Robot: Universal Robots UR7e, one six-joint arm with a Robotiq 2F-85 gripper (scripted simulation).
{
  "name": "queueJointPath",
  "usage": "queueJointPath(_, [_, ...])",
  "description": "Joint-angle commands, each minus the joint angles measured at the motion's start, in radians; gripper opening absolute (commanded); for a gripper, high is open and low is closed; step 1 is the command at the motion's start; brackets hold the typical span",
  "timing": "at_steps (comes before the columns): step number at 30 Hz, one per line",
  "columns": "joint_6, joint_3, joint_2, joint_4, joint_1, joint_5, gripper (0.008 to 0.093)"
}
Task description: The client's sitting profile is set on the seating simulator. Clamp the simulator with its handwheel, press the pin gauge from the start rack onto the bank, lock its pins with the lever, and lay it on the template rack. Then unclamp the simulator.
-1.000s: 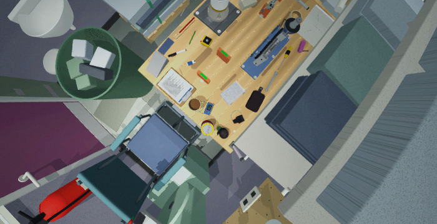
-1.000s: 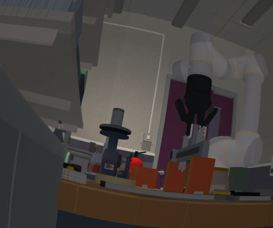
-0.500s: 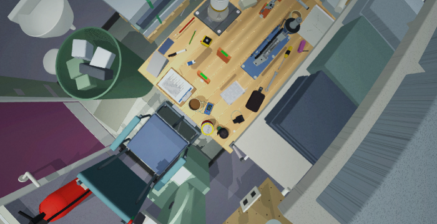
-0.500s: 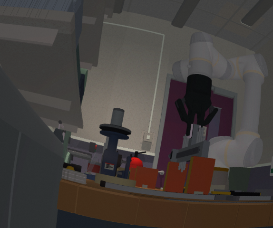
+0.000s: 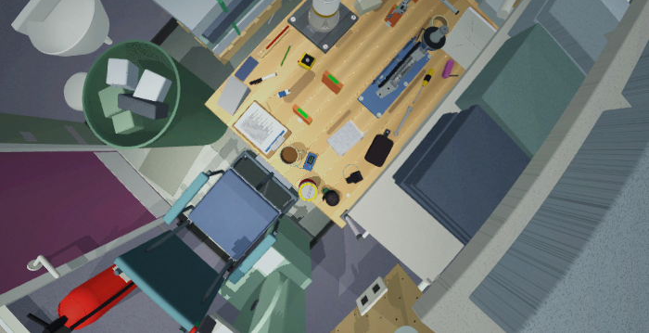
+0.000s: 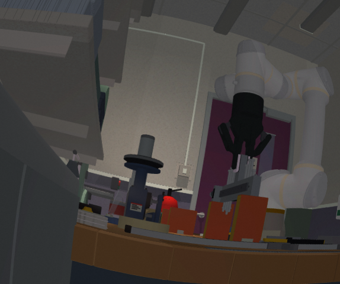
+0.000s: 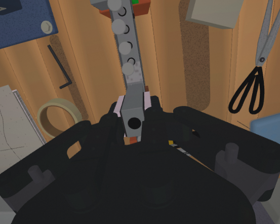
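Note:
The pin gauge (image 7: 128,63), a grey bar with a row of round-headed pins, hangs just above the orange start rack blocks (image 6: 236,218) at the far end of the bench, gripped at its near end by my closed gripper (image 7: 133,111). Seen from the second side camera the gauge (image 6: 237,186) is slightly tilted between the two orange blocks. The seating simulator (image 5: 398,76), on a blue base, lies in the middle of the bench, with its dark handwheel (image 6: 143,160) at one end. Two orange blocks with green tops (image 5: 332,81) stand apart on the bench.
A maroon door and the arm's base stand behind the bench. Scissors (image 7: 256,76), a tape roll (image 7: 57,117), a hex key (image 7: 60,68) and a grey block (image 7: 213,12) lie around the gauge. A clipboard, a cup and small tools fill the near end.

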Motion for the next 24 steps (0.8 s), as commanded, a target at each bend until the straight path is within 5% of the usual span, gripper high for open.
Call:
queueJointPath(1, [0.0,0.0,0.0,0.0,0.0,0.0,0.008])
queueJointPath(14, [0.0,0.0,0.0,0.0,0.0,0.0,0.008])
queueJointPath(24, [0.0,0.0,0.0,0.0,0.0,0.0,0.0275])
